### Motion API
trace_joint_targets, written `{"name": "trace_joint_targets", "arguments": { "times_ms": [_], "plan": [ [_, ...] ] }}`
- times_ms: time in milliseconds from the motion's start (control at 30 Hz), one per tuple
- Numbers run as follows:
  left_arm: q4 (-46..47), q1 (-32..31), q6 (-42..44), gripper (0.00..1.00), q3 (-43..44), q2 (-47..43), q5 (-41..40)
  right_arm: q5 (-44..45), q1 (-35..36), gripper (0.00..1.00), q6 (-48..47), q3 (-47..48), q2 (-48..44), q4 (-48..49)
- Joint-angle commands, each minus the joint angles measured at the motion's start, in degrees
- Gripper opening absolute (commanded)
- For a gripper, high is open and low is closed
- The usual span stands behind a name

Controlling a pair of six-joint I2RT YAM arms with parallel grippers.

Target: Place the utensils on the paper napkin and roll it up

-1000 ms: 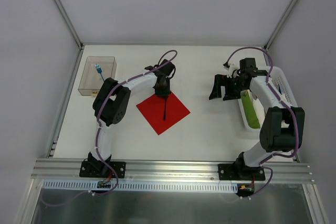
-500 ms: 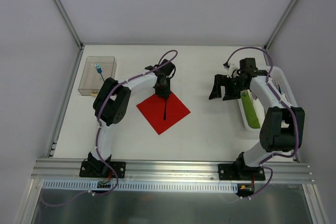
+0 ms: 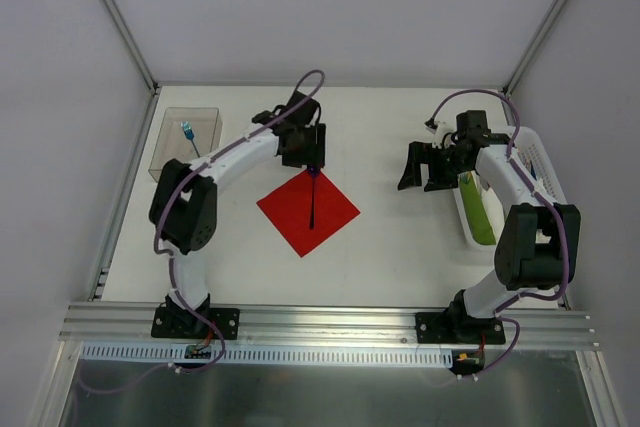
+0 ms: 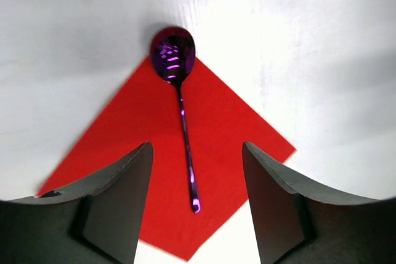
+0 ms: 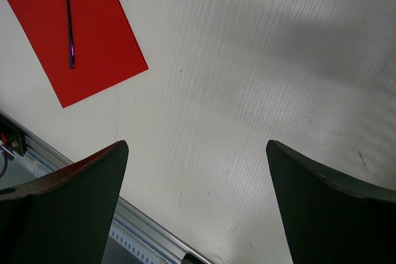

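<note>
The red paper napkin (image 3: pixel 308 209) lies as a diamond on the white table, also in the left wrist view (image 4: pixel 124 134) and at the right wrist view's top left (image 5: pixel 93 35). One purple iridescent utensil, a spoon (image 4: pixel 173 54), lies on it, its head over the far corner and its thin handle (image 3: pixel 312 207) running toward me. My left gripper (image 3: pixel 308 152) hovers open above the spoon (image 4: pixel 197 153), touching nothing. A second blue-headed utensil (image 3: pixel 187 131) stands in a clear box. My right gripper (image 3: pixel 422 179) hangs open and empty over bare table (image 5: pixel 197 146).
The clear plastic box (image 3: pixel 185 145) stands at the back left. A white basket (image 3: pixel 530 162) at the right edge holds a green napkin bundle (image 3: pixel 478 209). The aluminium rail (image 3: pixel 330 322) runs along the near edge.
My left gripper has opened, let go of the spoon and drawn up and back from the napkin's far corner. The spoon now rests on the napkin. The right arm has not moved.
</note>
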Motion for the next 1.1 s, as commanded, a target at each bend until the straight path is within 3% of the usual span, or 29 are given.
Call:
{"name": "trace_joint_targets", "arguments": {
  "times_ms": [0, 67, 233, 333, 467, 800, 1067],
  "plan": [
    [-2.4, 5.6, 3.8, 0.60, 2.0, -10.9, 2.5, -1.3, -0.4, 0.99, 0.0, 1.2, -0.5, 0.2],
    [-3.8, 9.0, 4.6, 0.58, 2.8, -13.0, 2.1, -1.3, -0.4, 0.99, 0.0, 1.4, -0.5, 0.1],
    [-6.8, 24.4, 5.3, 0.46, 6.4, -16.4, -4.5, -1.2, -0.4, 0.99, -0.1, 1.4, -0.2, 0.1],
    [-7.5, 33.7, 3.5, 0.39, 9.0, -13.9, -2.5, -1.2, -0.4, 0.99, 0.1, 1.4, 0.1, 0.2],
    [-7.6, 41.1, 1.1, 0.35, 11.5, -7.8, -1.1, -1.1, -0.4, 0.99, 0.1, 1.5, 0.7, 0.1],
    [-7.8, 44.1, 1.1, 0.36, 21.4, 10.7, -1.5, -0.4, -0.4, 0.99, -0.1, 1.6, 1.7, 0.0],
    [-8.0, 44.3, 1.8, 0.37, 23.3, 17.5, -1.2, 0.2, -0.3, 0.99, -0.2, 1.1, 2.1, 0.0]
  ]
}}
